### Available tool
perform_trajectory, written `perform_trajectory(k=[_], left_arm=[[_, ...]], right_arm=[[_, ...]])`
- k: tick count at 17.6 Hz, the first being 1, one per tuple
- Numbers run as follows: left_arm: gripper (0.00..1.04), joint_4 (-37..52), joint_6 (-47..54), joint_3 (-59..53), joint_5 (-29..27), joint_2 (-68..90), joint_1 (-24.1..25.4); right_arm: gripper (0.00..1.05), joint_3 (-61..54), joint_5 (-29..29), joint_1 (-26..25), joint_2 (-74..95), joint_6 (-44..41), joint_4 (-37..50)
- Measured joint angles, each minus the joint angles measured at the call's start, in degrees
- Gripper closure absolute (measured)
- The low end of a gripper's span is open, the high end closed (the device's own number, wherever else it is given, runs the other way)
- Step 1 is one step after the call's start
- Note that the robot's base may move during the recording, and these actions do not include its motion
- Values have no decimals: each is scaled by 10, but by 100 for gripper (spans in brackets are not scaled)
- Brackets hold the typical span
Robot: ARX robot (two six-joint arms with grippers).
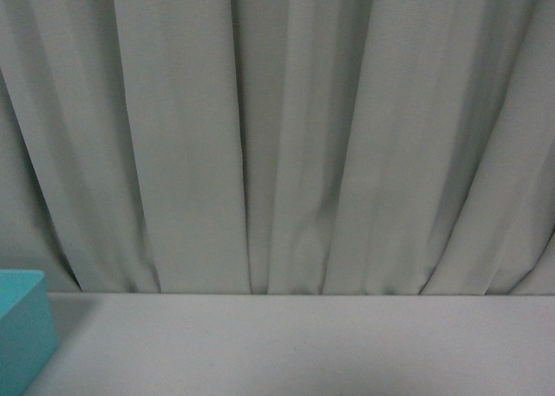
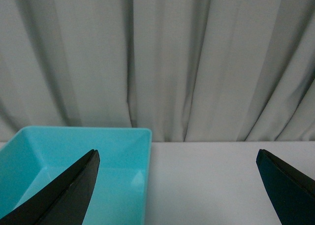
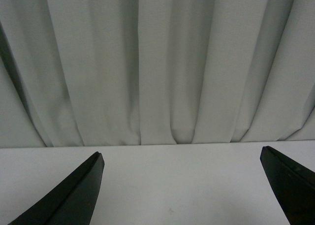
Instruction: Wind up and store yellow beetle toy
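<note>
The yellow toy car was in none of the three views, so which way it lay from either set of fingers, how its long axis ran and which arm was nearer could not be told. The one fixed mark was the turquoise box [image 2: 113, 151], open-topped and with nothing showing in the part of it in view, standing on the pale table [image 1: 303, 344] in front of the grey curtain [image 1: 277, 136]. The left gripper [image 2: 177, 153] hung just beside the box, spread wide and holding nothing, one black finger [image 2: 69, 195] crossing the box's near side. The right gripper [image 3: 182, 151], equally wide and bare, faced only table and curtain, away from the box. Storing would likely fall to the left arm; the car had first to be found.
</note>
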State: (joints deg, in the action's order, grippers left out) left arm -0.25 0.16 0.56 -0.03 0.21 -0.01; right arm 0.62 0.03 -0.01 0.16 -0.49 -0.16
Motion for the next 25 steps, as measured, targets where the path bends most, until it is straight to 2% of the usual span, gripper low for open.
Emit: perform_trajectory(k=[9, 11, 12, 13, 15, 17, 20, 22, 23, 25], left_arm=[[7, 1, 0, 0, 0, -1, 0], [7, 0, 0, 0, 0, -1, 0], [7, 1, 0, 0, 0, -1, 0], [7, 1, 0, 0, 0, -1, 0], [7, 1, 0, 0, 1, -1, 0], [7, 0, 0, 0, -1, -1, 0], [7, 1, 0, 0, 0, -1, 0], [7, 1, 0, 0, 0, -1, 0], [7, 1, 0, 0, 0, -1, 0], [7, 0, 0, 0, 0, -1, 0]], right_arm=[[7, 0, 0, 0, 1, 0, -1], [7, 7, 294, 117, 136, 0, 213], [7, 10, 419, 111, 237, -20, 313], [7, 26, 458, 77, 319, -33, 392], [7, 114, 338, 50, 478, -58, 515], [7, 188, 198, 24, 608, -76, 516], [7, 298, -33, 26, 725, -111, 443], [7, 366, -194, 43, 751, -172, 347], [7, 382, -250, 51, 760, -199, 301], [7, 410, -366, 69, 772, -282, 152]])
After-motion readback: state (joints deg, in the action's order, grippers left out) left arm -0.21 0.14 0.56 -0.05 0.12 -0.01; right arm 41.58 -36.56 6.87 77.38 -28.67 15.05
